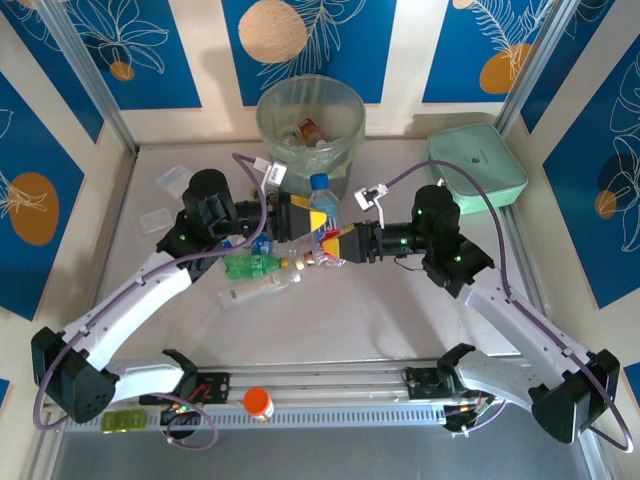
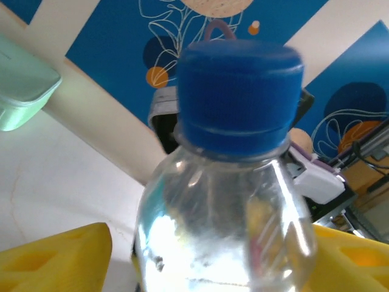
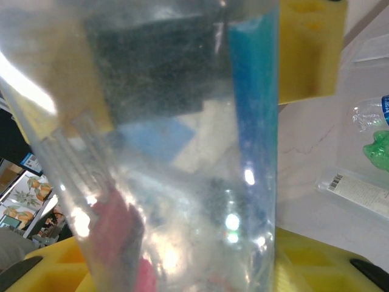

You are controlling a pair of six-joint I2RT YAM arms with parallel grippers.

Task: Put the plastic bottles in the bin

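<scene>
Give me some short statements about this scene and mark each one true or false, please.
1. The bin already holds some bottles. True.
2. The mint-green lidded box stands left of the bin. False: it stands to the bin's right, near the table's far right corner.
3. The blue-capped bottle sits between the left gripper's yellow fingers. True.
4. The green bottle is inside the bin. False: it lies on the table, near the left arm.
5. The right gripper hangs far from the blue-capped bottle. False: it grips that bottle's body.
</scene>
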